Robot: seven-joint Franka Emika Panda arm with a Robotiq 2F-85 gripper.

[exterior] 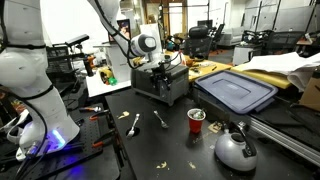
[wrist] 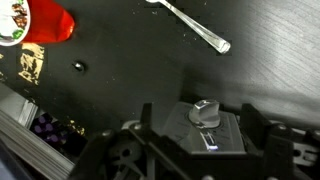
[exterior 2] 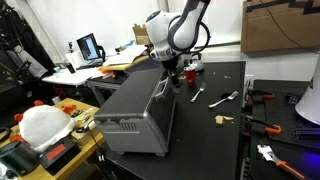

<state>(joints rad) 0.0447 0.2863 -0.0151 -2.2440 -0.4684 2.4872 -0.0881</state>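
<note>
While the claw (wrist: 200, 120) hangs at the front of the oven (exterior: 165, 88), its jaws stand open. One dark finger sits on each side of the knob (wrist: 205, 110), a gap shows on both sides, and nothing is gripped. Progress, as judged: approach and alignment on the knob look complete. Contact is not yet made, so the grip itself is the part outstanding. The oven sits on the worktop (exterior: 170, 145), behind the loose items in an exterior view, and the arm bends down over its upper edge in both exterior views. Materials: the oven is a boxy body of grey sheet metal with a dull finish and squared corners. The knob is small, round and pale metallic, with a raised ridge across it, and is set in a flat grey panel. The worktop is matt black, faintly streaked, with a few pale scraps on it. Also on it are a slim, shiny metal spoon (wrist: 195, 25), a red cup (exterior: 196, 120) and a rounded grey kettle (exterior: 235, 148), all apart from the oven.
</note>
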